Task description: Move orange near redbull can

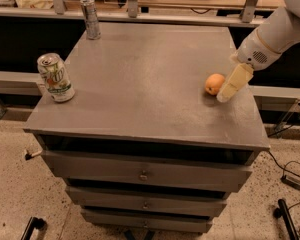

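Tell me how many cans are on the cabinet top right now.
2. The redbull can stands at the far left corner; a white-and-green soda can stands near the front left edge. The gripper sits beside the orange at the right. Nothing seems hidden.

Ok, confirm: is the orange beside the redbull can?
No: the orange lies by the gripper at right; the redbull can stands back-left.

redbull can (91, 18) 1 | soda can (55, 77) 1 | orange (214, 83) 1 | pincer (231, 86) 1, beside orange
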Tool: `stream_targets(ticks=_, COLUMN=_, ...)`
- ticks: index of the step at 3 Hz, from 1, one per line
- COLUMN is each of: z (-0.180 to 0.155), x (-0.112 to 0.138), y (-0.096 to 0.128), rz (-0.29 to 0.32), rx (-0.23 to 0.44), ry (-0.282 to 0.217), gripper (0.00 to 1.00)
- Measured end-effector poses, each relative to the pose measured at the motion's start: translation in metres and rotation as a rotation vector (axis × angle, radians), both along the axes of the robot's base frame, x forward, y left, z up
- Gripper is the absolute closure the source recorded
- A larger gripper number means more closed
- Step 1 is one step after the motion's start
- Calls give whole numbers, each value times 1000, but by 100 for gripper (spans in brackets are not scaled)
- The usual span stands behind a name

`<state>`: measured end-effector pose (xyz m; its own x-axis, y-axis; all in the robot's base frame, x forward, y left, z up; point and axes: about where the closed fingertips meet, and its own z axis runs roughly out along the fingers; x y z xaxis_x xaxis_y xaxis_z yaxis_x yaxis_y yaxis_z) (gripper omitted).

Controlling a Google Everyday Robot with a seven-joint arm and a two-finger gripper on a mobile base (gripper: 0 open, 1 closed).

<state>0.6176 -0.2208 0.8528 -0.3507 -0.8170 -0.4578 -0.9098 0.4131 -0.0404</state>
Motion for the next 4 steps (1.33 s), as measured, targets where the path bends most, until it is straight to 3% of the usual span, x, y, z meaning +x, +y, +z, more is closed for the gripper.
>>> stream_targets(ticks=2, z=-5, x=2, y=3, rz=4, rx=2, ry=5, gripper=44)
stream_targets(ticks=4, z=-10, x=4, y=7, rz=9, rx=4, ry=12, gripper=98)
